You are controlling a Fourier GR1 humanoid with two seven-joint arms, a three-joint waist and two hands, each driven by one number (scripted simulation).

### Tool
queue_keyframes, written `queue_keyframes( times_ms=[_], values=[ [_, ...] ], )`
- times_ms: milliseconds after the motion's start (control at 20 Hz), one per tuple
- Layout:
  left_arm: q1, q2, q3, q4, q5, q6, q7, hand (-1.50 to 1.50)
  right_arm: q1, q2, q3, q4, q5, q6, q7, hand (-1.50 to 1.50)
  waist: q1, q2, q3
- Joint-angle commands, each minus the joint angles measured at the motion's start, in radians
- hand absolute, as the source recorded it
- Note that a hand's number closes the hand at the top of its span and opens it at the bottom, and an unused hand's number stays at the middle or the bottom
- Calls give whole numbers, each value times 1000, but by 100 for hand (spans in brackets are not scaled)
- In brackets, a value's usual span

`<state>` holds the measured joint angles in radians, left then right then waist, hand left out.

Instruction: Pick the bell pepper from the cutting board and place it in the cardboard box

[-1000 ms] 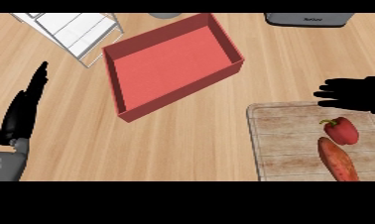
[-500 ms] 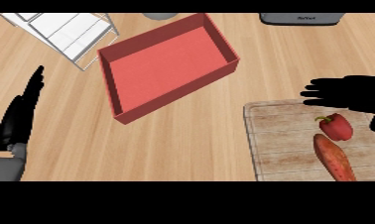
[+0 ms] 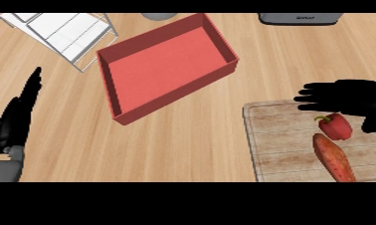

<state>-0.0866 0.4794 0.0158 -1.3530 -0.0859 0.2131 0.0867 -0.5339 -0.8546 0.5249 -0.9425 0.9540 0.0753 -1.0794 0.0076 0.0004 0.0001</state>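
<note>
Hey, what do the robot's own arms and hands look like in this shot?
Both hands are plain black with slim fingers and no visible markings or cables. The left hand joins a grey forearm at the lower left edge. The right hand shows as a dark black shape near the right edge; its forearm is out of view.

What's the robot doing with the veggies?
The right hand is over the far end of the cutting board, fingers spread, just above the red bell pepper. It hasn't grabbed it yet. A sweet potato lies beside the pepper. The red box sits empty to the left. The left hand rests open at the left edge.
</note>
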Motion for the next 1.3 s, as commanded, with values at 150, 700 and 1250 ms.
queue_keyframes(
  times_ms=[150,700,1250],
  values=[
    [20,-20,14,-30,-10,6,11,0,75,-81,-13,-121,-66,48,-179,-150,-11,-4,0],
    [31,-25,73,13,-29,-64,-53,0,152,-6,-41,-137,137,-5,25,-150,-3,-1,0],
    [-41,-63,67,43,-75,-59,-1,0,159,137,-136,-90,141,-204,5,150,-7,0,0]
  ],
)
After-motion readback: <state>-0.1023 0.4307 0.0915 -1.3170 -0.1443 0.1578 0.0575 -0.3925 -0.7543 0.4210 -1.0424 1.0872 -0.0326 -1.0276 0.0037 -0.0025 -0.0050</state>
